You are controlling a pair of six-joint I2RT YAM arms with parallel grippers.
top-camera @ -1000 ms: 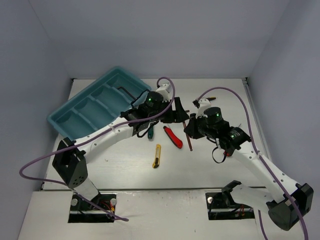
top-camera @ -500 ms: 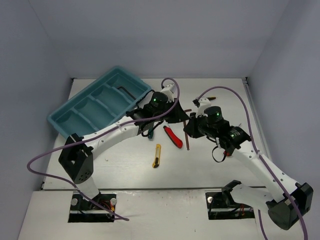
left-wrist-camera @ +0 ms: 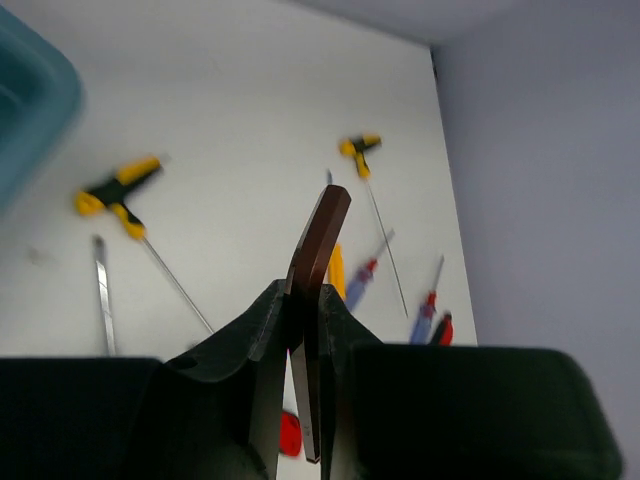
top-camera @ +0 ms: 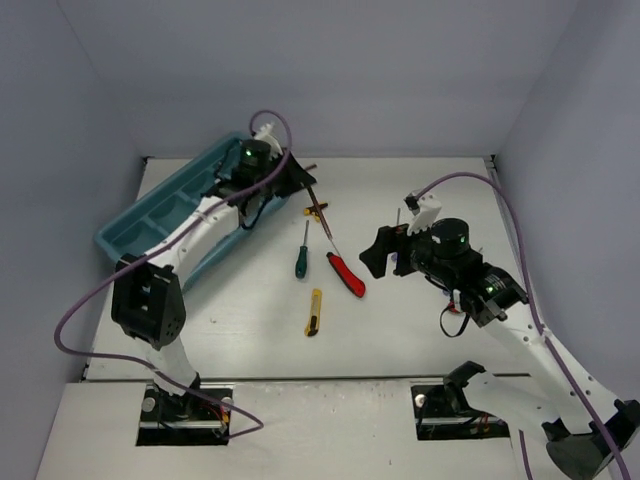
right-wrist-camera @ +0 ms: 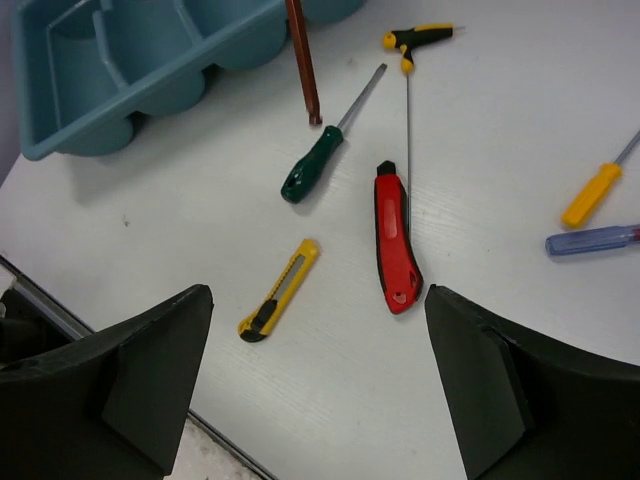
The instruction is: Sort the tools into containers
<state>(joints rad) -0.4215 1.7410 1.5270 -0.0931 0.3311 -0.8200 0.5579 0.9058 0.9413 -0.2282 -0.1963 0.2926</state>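
Observation:
My left gripper (top-camera: pixel 296 172) (left-wrist-camera: pixel 303 292) is shut on a dark brown hex key (top-camera: pixel 308 186) (left-wrist-camera: pixel 325 215) (right-wrist-camera: pixel 303 60), held in the air beside the right end of the teal tray of containers (top-camera: pixel 112 243) (right-wrist-camera: pixel 60 140). My right gripper (top-camera: pixel 384 252) (right-wrist-camera: pixel 320 390) stands open and empty above the table. Below it lie a green screwdriver (top-camera: pixel 300 258) (right-wrist-camera: pixel 312 165), a red utility knife (top-camera: pixel 347 274) (right-wrist-camera: pixel 397 240), a yellow utility knife (top-camera: pixel 314 312) (right-wrist-camera: pixel 280 290) and a yellow-black T-handle driver (top-camera: pixel 318 210) (right-wrist-camera: pixel 415 38).
An orange screwdriver (right-wrist-camera: pixel 593 190) and a blue one (right-wrist-camera: pixel 590 240) lie to the right. The left wrist view shows a second T-handle driver (left-wrist-camera: pixel 358 148) and blue-red screwdrivers (left-wrist-camera: pixel 428 312) farther out. Grey walls close in the table on three sides.
The left gripper shut on the hex key, the right gripper opened and let it go. The left arm then carried the key up and left to the tray; the right arm rose a little.

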